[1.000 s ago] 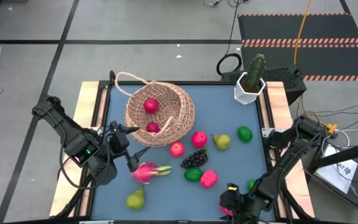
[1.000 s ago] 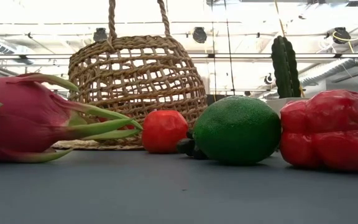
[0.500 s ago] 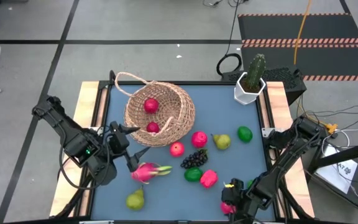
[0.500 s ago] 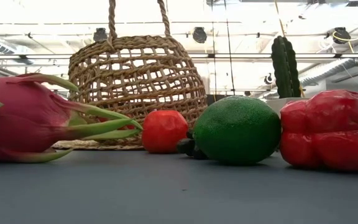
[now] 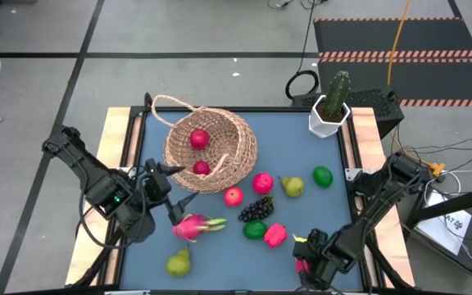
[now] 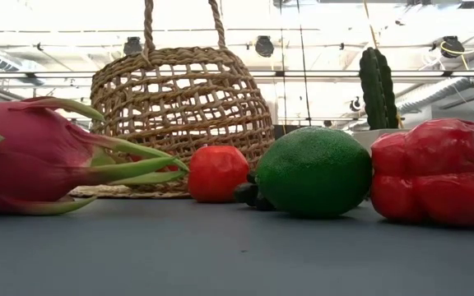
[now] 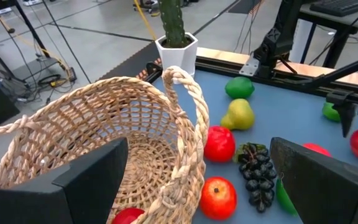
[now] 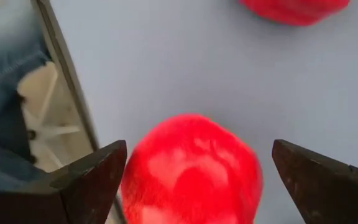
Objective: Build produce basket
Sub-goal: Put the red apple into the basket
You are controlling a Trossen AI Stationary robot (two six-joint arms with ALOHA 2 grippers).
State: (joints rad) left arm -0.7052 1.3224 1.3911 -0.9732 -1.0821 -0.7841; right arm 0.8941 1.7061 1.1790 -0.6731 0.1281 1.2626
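tan woven basket [image 5: 211, 150], pink dragon fruit [image 5: 192, 226], green lime [image 5: 323, 175]

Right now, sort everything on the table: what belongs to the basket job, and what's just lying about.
For the job: basket, dragon fruit, pears, limes, grapes, red fruit between the right pincer fingers.
Lying about: potted cactus.

Basket [image 5: 211, 150] standing upright at the worktop's [image 5: 301, 172] back left, two fruits inside. Cactus pot [image 5: 330, 115] off to its right in the far corner. Grape bunch [image 5: 257, 208] in front-right of basket, dragon fruit [image 5: 193, 225] directly in front.
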